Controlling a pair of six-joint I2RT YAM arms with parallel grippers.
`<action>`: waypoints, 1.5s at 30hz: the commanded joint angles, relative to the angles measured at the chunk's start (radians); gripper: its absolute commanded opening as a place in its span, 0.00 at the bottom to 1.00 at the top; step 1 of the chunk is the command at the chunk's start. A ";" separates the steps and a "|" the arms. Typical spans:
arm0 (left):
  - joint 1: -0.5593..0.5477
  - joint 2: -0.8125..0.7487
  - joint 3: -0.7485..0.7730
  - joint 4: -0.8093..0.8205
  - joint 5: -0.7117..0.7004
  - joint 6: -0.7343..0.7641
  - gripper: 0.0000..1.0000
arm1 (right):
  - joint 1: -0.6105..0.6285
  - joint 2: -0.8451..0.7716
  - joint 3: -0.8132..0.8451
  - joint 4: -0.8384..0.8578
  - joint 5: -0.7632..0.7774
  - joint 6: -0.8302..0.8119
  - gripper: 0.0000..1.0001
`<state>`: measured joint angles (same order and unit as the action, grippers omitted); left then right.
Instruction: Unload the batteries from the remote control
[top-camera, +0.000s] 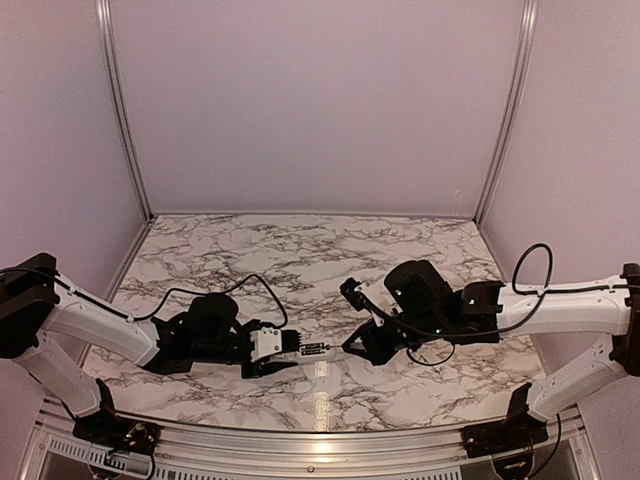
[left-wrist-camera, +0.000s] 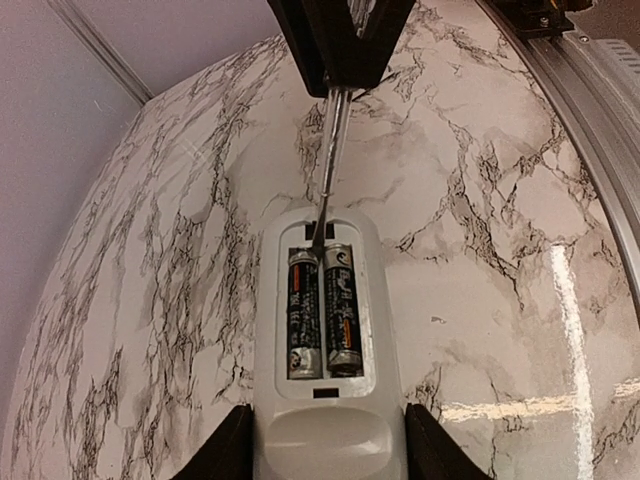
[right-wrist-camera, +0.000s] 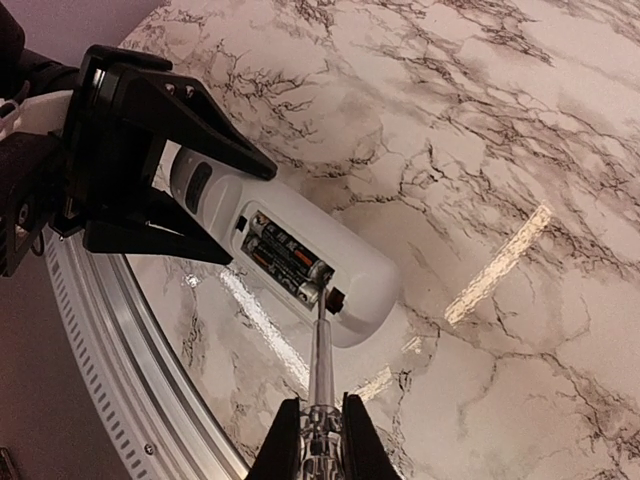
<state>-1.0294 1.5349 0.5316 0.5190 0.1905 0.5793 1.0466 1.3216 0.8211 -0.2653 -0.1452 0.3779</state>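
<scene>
Low over the table, near its front edge, the left arm and right arm reach inward, almost level, nose to nose. The left claw, half open, clamps the remote by its sides. The remote's recess faces up and its long axis points at the right claw. That claw is closed on a stick, whose tip rests at the near end of the batteries.

1. Top external: set high above and behind the arm bases, facing down and toward the far wall. It is distant and takes in the whole marble table.
2. Left wrist: very close, looking rightward along the remote control.
3. Right wrist: close, looking leftward down the thin stick.
4. All three views share the remote control. Both wrist views show its batteries.
</scene>
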 joint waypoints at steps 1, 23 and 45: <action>-0.008 -0.054 -0.010 0.070 0.076 -0.012 0.00 | -0.002 -0.018 0.001 0.064 -0.020 0.015 0.00; -0.008 -0.150 -0.062 0.114 0.179 -0.049 0.00 | -0.002 -0.098 -0.076 0.171 -0.047 0.035 0.00; -0.006 -0.171 -0.078 0.234 0.278 -0.154 0.00 | -0.001 -0.137 -0.196 0.409 -0.109 0.062 0.00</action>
<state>-1.0153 1.3888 0.4328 0.5621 0.3168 0.4595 1.0470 1.1881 0.6300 0.0078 -0.2546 0.4240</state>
